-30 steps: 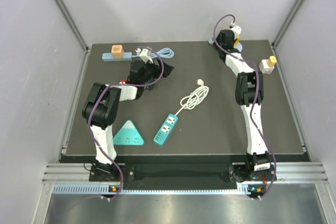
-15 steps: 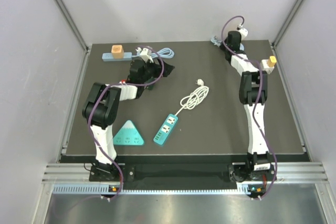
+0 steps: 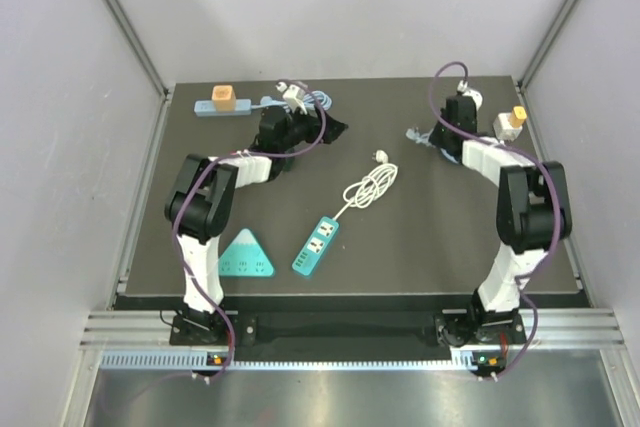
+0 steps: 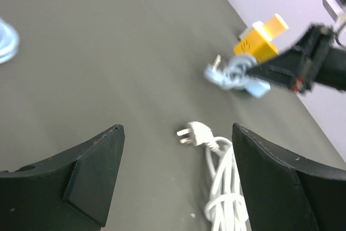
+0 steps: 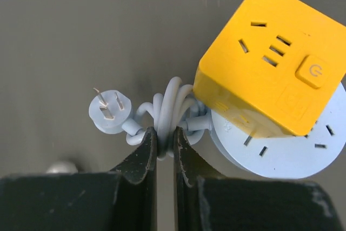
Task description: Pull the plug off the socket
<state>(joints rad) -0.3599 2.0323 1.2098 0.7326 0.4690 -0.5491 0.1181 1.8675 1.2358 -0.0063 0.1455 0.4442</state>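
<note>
The right tool (image 5: 165, 136) is clamped on the looped blue cord (image 5: 165, 106) just beside the yellow cube (image 5: 270, 63) seated on the round blue socket (image 5: 292, 158), the cord's blue plug (image 5: 108, 113) hanging bare in the air, while the left tool (image 4: 177, 131) gapes wide near a white plug (image 4: 193, 134).

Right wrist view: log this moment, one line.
right hand: shut on blue cord | blue plug: unplugged | left hand: open, empty
</note>
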